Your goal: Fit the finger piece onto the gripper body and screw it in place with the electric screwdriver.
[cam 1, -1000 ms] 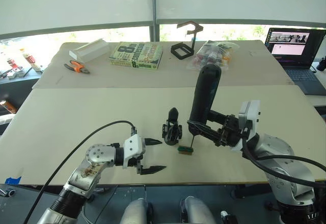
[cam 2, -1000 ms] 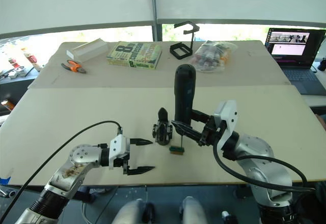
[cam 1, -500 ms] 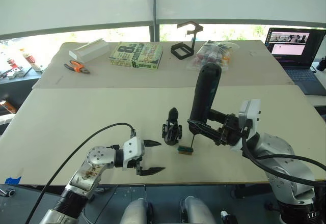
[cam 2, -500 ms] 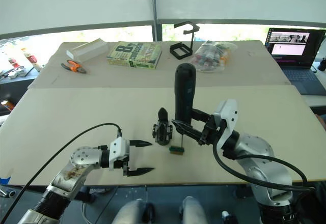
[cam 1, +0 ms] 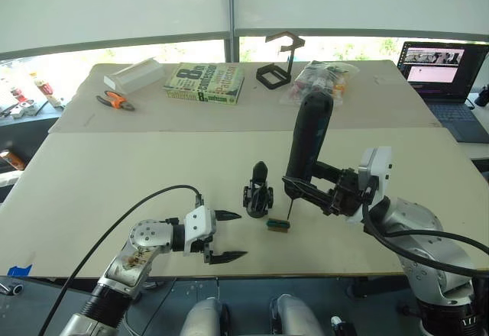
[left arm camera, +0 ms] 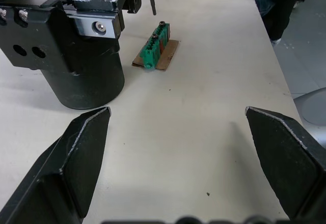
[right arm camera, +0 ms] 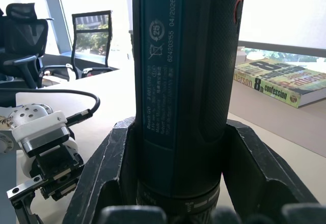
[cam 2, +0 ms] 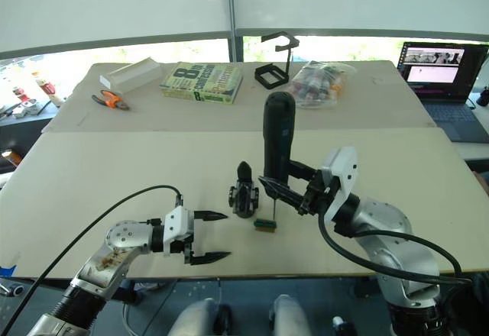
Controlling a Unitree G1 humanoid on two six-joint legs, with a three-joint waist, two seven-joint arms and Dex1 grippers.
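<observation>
On the table (cam 1: 114, 176) I count one gripper body, one green block and one electric screwdriver. My left tool (cam 1: 229, 235) hovers at the near edge with its two fingers spread wide and nothing between them. The gripper body (cam 1: 258, 191) stands upright mid-table, just beside the green block (cam 1: 277, 226). My right tool (cam 1: 308, 185) clamps the electric screwdriver (cam 1: 307, 139) upright, its thin bit above the block. I cannot make out a separate finger piece.
</observation>
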